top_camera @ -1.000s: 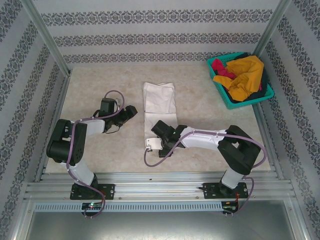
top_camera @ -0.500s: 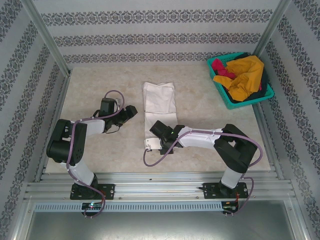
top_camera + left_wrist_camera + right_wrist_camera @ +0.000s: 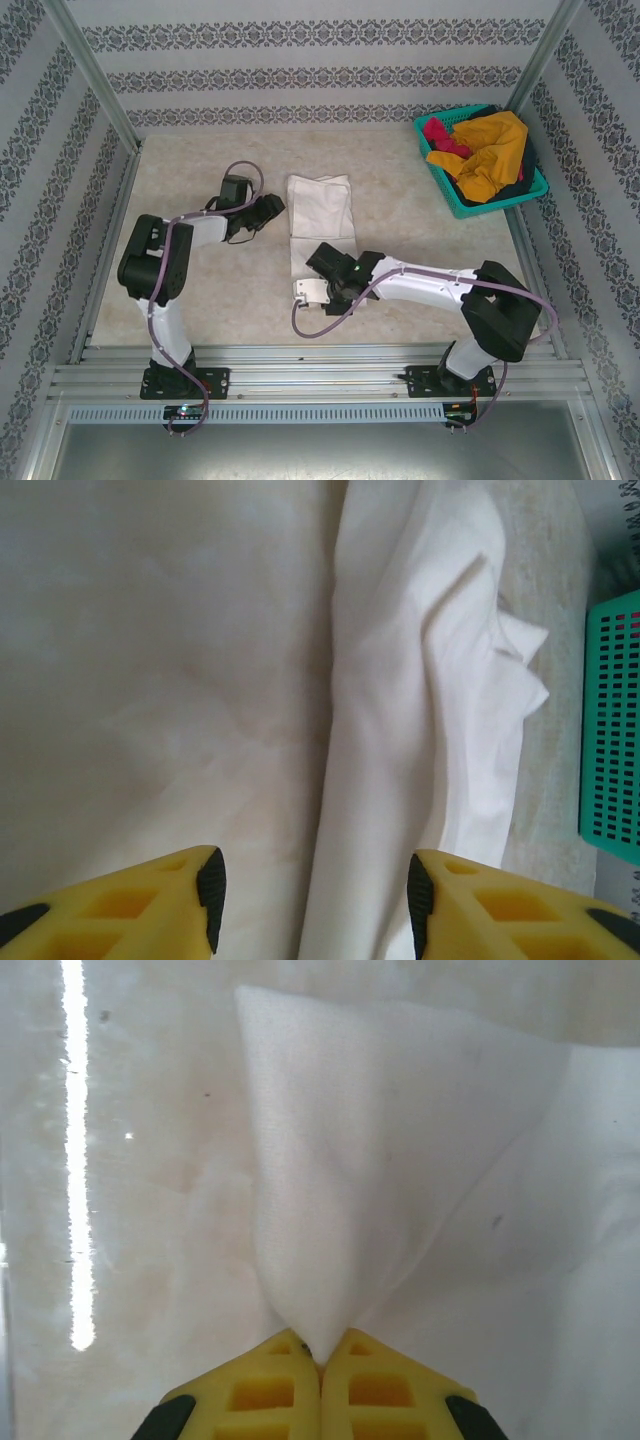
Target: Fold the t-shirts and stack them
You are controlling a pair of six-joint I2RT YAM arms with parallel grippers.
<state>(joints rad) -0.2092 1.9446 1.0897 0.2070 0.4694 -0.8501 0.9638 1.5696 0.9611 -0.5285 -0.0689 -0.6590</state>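
A cream-white t-shirt (image 3: 322,210), folded into a long strip, lies in the middle of the table. My right gripper (image 3: 314,254) is at its near end, shut on a pinch of the cloth. In the right wrist view that pinch rises as a white peak (image 3: 380,1140) from my closed right gripper (image 3: 320,1355). My left gripper (image 3: 273,206) is at the strip's far left edge. Its jaws stand open (image 3: 315,905), and the shirt's rolled edge (image 3: 400,710) runs between the fingers. More t-shirts sit in the basket: mustard-yellow (image 3: 495,150), magenta (image 3: 440,135) and dark (image 3: 527,178).
The teal mesh basket (image 3: 440,178) stands at the table's far right corner; its side (image 3: 612,720) appears beyond the shirt in the left wrist view. Patterned walls close in the table on three sides. A metal rail runs along the near edge (image 3: 320,355).
My left arm has swung forward and to the right, up to the shirt's left edge. My right gripper has shut on the shirt's near end and shifted slightly.
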